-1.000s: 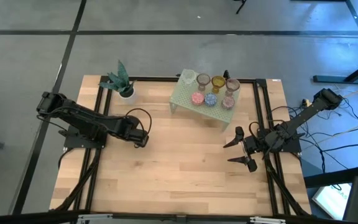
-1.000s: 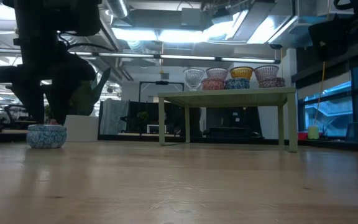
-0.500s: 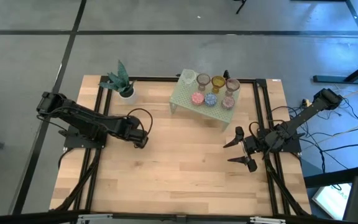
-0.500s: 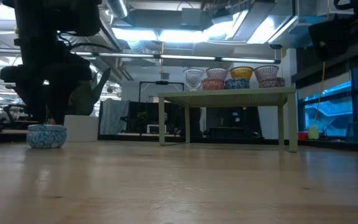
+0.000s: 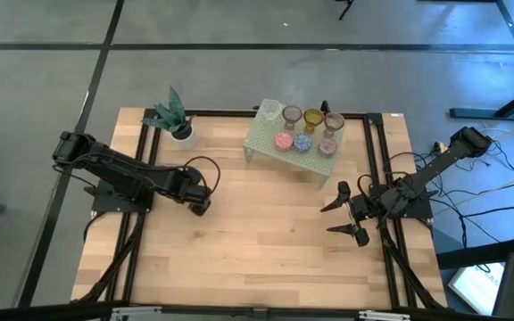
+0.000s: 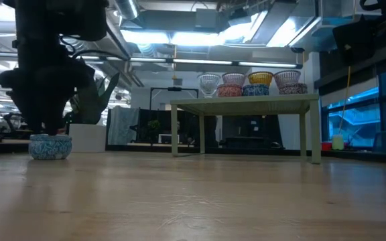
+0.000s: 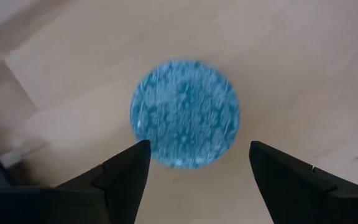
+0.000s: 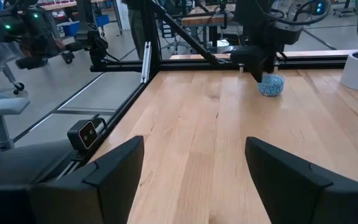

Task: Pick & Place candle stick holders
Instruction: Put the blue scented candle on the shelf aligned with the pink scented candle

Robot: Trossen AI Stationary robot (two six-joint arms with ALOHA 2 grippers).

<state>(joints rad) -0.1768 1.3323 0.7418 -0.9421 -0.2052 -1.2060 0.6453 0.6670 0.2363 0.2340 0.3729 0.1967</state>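
One blue candle stick holder (image 7: 184, 113) sits alone on the wooden desk (image 5: 257, 250) at its left side, well apart from the others. The left claw (image 5: 201, 203) hangs right above it, pointing down, with its fingers (image 7: 120, 177) spread wide to either side of the cup's rim and holding nothing; in the low view the dark claw stands just over the cup (image 6: 50, 146). Behind it, near the desk's far left corner, stands a small white pot with a green plant (image 5: 176, 119). Further right, at the far middle of the desk, a pale green rack (image 5: 266, 142) carries the other candle stick holders (image 5: 303, 129), clear, amber, pink and blue ones, set close together on its top. At the right side the right claw (image 5: 346, 219) waits high over the desk with its fingers (image 8: 110, 171) wide apart and empty.
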